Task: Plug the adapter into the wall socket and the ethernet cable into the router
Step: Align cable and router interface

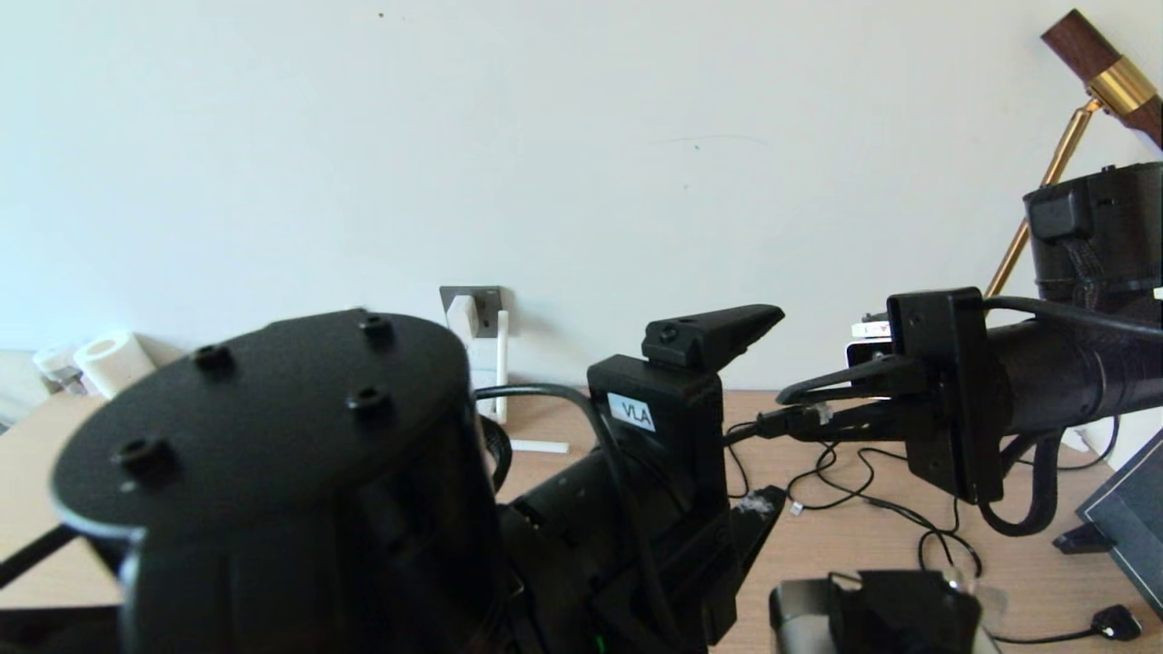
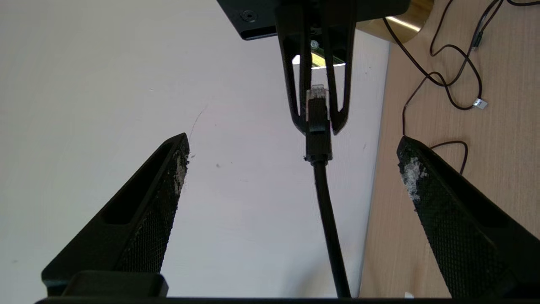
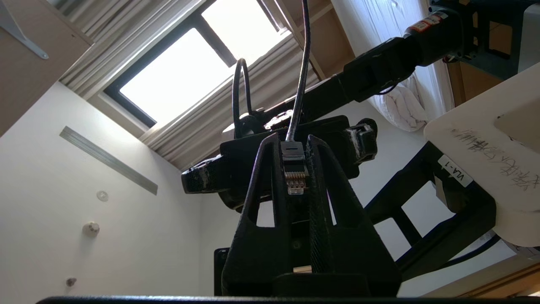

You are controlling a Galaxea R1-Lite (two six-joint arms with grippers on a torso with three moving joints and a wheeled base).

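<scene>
While you look through the head view, your left arm's dark housing fills the lower left of the frame and blocks most of the tabletop [image 1: 845, 545]. Above it, against the white wall, you see the wall socket [image 1: 486, 304] with the adapter [image 1: 462, 318] already seated in it; a white antenna [image 1: 501, 363] of the router rises just beside it, the router's body hidden behind the arm. Thin black cords [image 1: 863, 495] loop over the wood at centre right, and a brass lamp stem [image 1: 1045, 191] leans in the upper right.

Your right gripper [image 1: 789, 409] reaches in from the right, its fingers pressed together on the ethernet cable [image 2: 318, 126], pinching the black boot with the clear plug tip lying between them. The cable trails away from the fingertips towards your left gripper [image 2: 291, 169], whose fingers stand spread wide and apart from it, holding nothing.
</scene>
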